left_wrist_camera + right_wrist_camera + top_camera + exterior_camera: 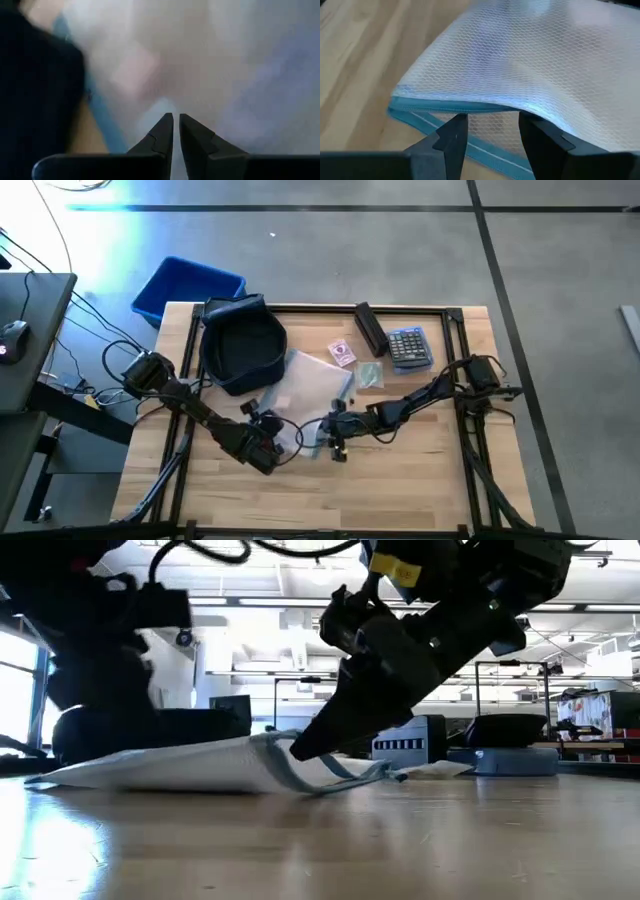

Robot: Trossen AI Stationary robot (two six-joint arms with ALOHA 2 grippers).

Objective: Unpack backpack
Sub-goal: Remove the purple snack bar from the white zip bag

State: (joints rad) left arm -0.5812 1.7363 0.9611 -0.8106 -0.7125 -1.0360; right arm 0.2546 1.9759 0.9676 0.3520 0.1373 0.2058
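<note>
Your right hand (487,132) sits spread at the blue-trimmed edge of one mesh pouch (520,75) lying on the counter (420,470). Your left hand (176,131) is nearly pressed together at that pouch's other side. One backpack (242,345) lies beyond both hands, beside one blue bin (185,288).

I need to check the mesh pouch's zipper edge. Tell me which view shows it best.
The right wrist view: the mesh pouch fills it, blue zipper edge sharp before the right gripper. The high view shows it small; the low view, edge-on; the left wrist view, only a blur.
</note>
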